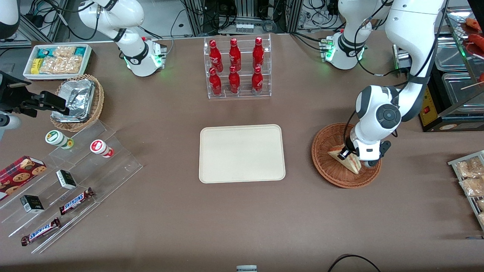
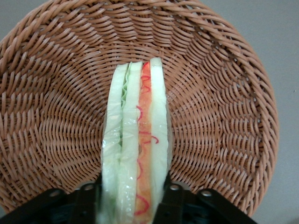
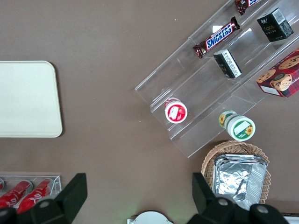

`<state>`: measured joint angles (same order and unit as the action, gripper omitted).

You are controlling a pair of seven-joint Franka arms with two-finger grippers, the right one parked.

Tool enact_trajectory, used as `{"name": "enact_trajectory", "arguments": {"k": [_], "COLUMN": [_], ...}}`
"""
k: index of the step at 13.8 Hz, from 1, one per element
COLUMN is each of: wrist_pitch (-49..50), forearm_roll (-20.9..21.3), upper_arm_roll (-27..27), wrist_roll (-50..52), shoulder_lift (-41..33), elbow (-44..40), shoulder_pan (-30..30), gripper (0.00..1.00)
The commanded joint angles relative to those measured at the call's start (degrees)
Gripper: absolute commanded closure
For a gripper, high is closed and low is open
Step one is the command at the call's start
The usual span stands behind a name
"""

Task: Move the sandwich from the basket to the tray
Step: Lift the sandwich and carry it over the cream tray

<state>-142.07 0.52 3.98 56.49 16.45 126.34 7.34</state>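
Sandwich (image 1: 346, 158) in reddish-brown wicker basket (image 1: 325, 162), toward working arm's end of table, standing on edge; green and orange-red filling layers visible between pale bread slices. Left gripper (image 1: 346, 154) down inside basket, fingers (image 2: 172, 198) pressed against both bread faces, clamped on sandwich, which touches basket weave. Cream tray (image 1: 242, 153) mid-table, nothing on it, well apart from basket.

Clear acrylic rack (image 1: 239, 68) farther from front camera than tray, holding six red bottles (image 1: 234, 54) in two rows; white script on bottles too small to read. Tan wicker basket (image 1: 96, 104) toward parked arm's end, holding crumpled silver foil containers (image 1: 77, 98). White bin (image 1: 56, 60) just beside it, filled with packaged snacks. Clear stepped display (image 1: 75, 181) nearer front camera: two bars reading "SNICKERS" (image 1: 75, 201), two small dark boxes (image 1: 66, 179), red cookie box (image 1: 19, 173), red-lidded cup (image 1: 100, 147), green-lidded cup (image 1: 57, 138). Writing on boxes and cups not readable. Wire tray with bagged snacks (image 1: 470, 177) at table edge, working arm's end.
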Motion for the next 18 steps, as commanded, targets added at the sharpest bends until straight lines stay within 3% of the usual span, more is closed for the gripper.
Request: {"name": "enact_trajectory", "arguments": {"k": [1,7,11,18], "wrist_pitch": [2.32,28.41,33.17,32.65], "forearm_roll": [2.46,3.53,2.73,3.08], "upper_arm_roll": [-0.29,-0.11,-0.11,-0.02], "wrist_roll": [0.29,0.89,1.34,0.21], "shoulder_lift": [-2.73,-0.82,3.22,14.29], "elbow": [-1.26,-25.23,-36.58,-46.09], "shoulder_pan": [1.71,7.59,15.41,28.07], "gripper": [1.00,1.00,1.00,1.00]}}
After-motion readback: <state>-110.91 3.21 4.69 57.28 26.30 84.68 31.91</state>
